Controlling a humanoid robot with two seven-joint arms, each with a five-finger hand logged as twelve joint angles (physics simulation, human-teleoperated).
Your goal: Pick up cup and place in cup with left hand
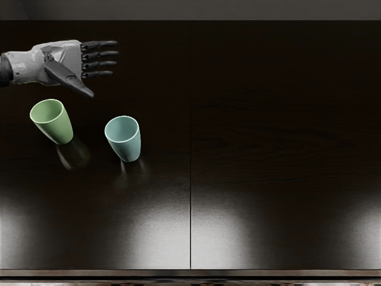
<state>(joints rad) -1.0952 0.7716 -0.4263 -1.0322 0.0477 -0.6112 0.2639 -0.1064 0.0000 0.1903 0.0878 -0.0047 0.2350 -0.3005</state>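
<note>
My left hand (105,70) reaches in from the picture's left edge, above the two cups in the head view, its fingers spread and pointing right, holding nothing. A green cup (58,126) stands upright on the table, below the hand's wrist and palm in the picture. To its right and slightly nearer the front stands a light blue cup (131,149), also upright. The two cups are apart, and the hand touches neither. Both openings face up, with nothing visible inside.
The dark, glossy table (268,149) has a thin seam running from back to front through its middle. Its front edge crosses the bottom of the picture. Bright reflections lie on the front part.
</note>
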